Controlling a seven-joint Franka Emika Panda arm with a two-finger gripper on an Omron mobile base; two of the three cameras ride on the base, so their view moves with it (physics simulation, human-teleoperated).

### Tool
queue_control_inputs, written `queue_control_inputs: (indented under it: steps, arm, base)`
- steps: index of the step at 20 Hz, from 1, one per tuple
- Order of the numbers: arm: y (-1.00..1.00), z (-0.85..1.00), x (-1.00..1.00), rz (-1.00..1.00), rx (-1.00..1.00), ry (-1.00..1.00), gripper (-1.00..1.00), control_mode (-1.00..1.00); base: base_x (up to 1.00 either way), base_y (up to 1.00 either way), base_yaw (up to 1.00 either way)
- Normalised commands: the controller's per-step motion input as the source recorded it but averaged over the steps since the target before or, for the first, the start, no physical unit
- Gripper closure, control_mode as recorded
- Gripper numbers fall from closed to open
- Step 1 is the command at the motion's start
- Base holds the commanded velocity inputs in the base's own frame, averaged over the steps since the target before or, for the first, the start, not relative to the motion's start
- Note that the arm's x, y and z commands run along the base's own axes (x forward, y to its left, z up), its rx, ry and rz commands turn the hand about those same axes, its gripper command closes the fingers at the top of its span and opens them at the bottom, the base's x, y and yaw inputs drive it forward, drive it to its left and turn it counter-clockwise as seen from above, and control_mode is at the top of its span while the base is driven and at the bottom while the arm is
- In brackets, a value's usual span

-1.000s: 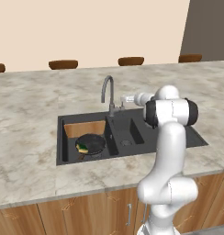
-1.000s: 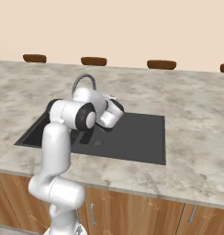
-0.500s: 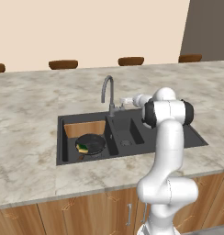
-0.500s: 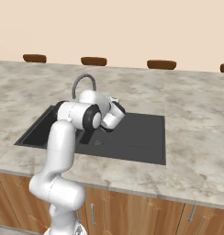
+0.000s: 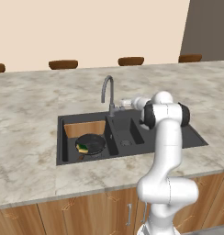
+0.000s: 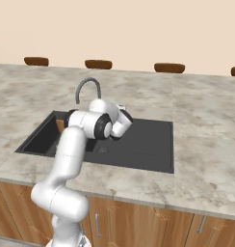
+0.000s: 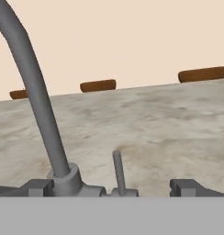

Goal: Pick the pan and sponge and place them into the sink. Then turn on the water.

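Observation:
The black pan [image 5: 91,144] lies in the left basin of the black sink [image 5: 178,137], in front of a wood-brown panel. The green and yellow sponge [image 5: 81,148] rests inside the pan at its left. My gripper [image 5: 125,103] is above counter height, just right of the grey faucet [image 5: 106,93]. In the hand view my gripper [image 7: 113,188] is open, with the faucet's upright lever [image 7: 117,170] between its fingertips [image 7: 38,187] and the faucet neck [image 7: 36,96] to the left. No water falls from the spout. In the right base view my arm covers part of the left basin.
Marble counter [image 5: 31,110] surrounds the sink, with a flat drainboard [image 6: 148,140] on its right side. Brown stool tops [image 5: 63,64] line the far edge of the counter. Wooden cabinet fronts [image 6: 138,222] run below.
My hand has crept a little leftward toward the faucet base. The pan and sponge have not moved, and the jaws have stayed wide.

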Motion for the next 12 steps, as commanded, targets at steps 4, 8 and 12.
queue_control_inputs:
  steps: [4,8,12]
  arm:
    - [0.0,-0.2,0.32,0.02,0.0,0.0,-1.0,-1.0]
    - [-0.03,-0.2,0.32,0.02,0.0,0.0,-1.0,-1.0]
    - [-0.03,-0.17,0.33,0.01,0.0,0.0,-1.0,-1.0]
  base:
    - [0.0,0.0,0.0]
    - [0.0,0.0,0.0]
    - [0.0,0.0,0.0]
